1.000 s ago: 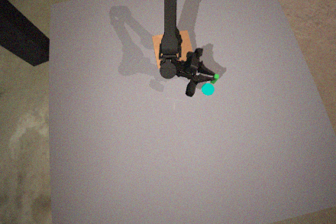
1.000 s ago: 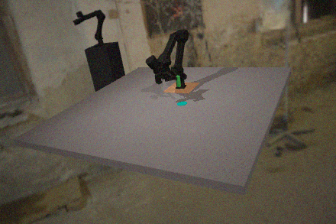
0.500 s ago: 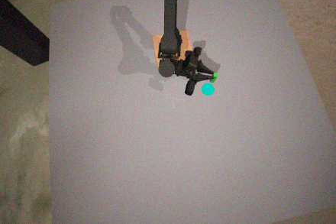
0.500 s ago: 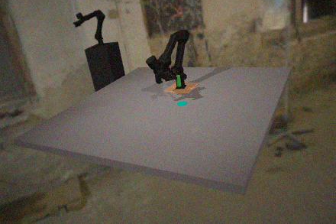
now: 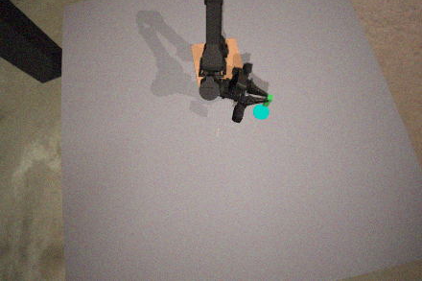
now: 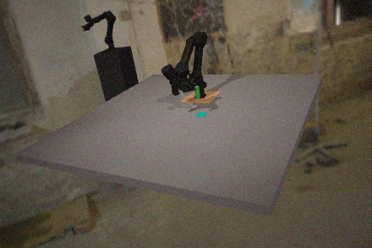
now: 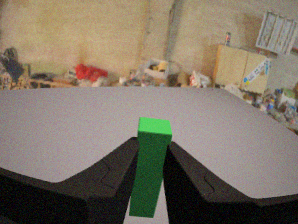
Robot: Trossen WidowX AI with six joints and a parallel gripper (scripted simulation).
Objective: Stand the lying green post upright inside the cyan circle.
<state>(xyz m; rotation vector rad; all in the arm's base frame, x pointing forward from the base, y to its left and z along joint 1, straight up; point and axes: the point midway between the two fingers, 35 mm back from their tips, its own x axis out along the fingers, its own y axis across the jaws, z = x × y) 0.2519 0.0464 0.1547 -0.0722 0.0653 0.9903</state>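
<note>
Table (image 5: pixel 144 195): large grey-violet top that carries the whole work area.
Arm (image 5: pixel 214 22): black, stands on the orange base plate, in from the table's edge; wrist turned to one side.
Base plate (image 5: pixel 234 47): orange square lying flat under the arm.
Gripper (image 7: pixel 152 183): clamped on the green post, one black finger on each side of its upper part.
Green post (image 7: pixel 152 163): held roughly upright and raised off the table, top end projecting beyond the fingertips.
Cyan circle (image 5: pixel 261 112): flat disc on the table, just beside the base plate; in the wrist view it does not appear.
</note>
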